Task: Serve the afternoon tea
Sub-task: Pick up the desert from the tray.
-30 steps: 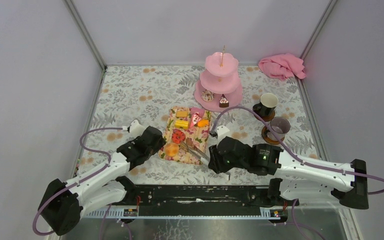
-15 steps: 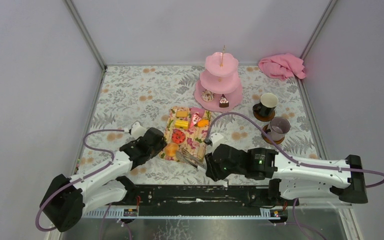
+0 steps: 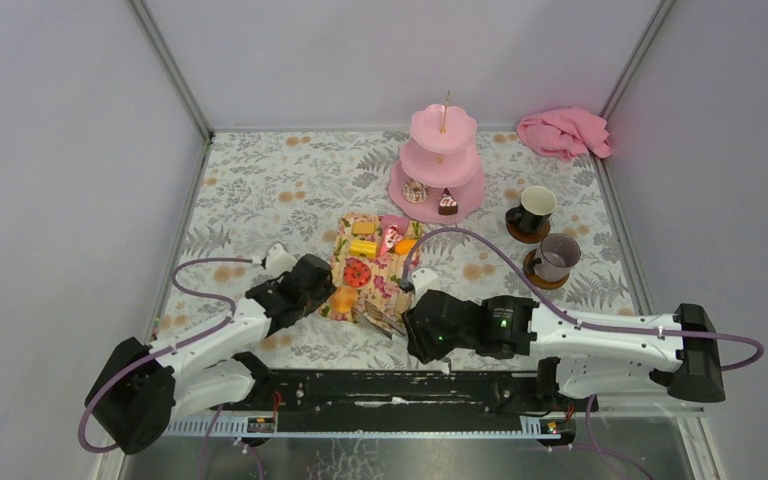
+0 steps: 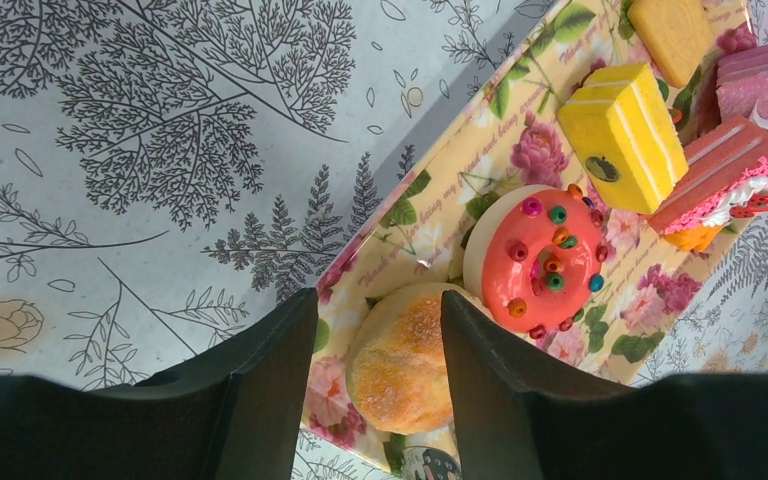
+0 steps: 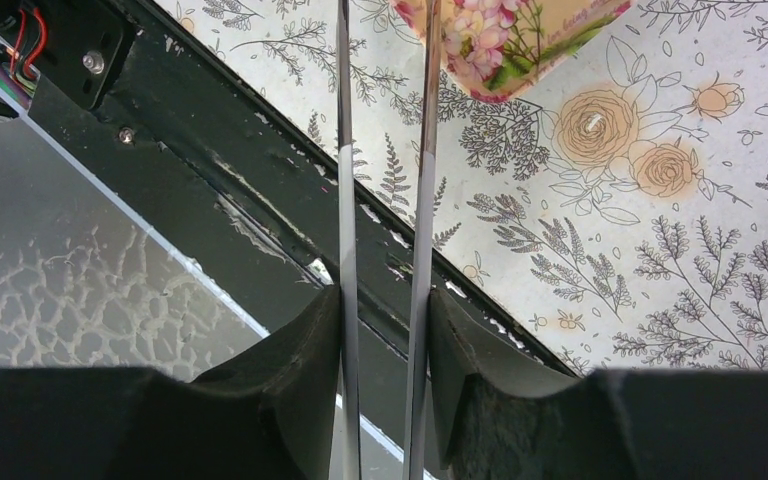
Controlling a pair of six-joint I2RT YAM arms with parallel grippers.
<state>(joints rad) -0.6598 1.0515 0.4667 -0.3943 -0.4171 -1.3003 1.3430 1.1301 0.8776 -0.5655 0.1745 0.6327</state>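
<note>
Near front of surface [image 3: 260, 190], floral tray [image 4: 430, 215] carries toy cakes: orange bun [image 4: 400, 355] nearest, red doughnut [image 4: 535, 260] and yellow slice [image 4: 625, 135] beyond. Pink three-tier stand [image 3: 440, 160] well apart at far side, two cakes on bottom tier. Left end effector [image 4: 377, 305]: fingers apart, straddling tray rim beside bun, clamping nothing. Right end effector [image 5: 385, 300] clamped on metal tongs [image 5: 346, 200], blades reaching toward tray's near corner. Likely step: tong pick of cake. To do well: steady tray, bracket bun between both blades, squeeze gently, lift straight.
</note>
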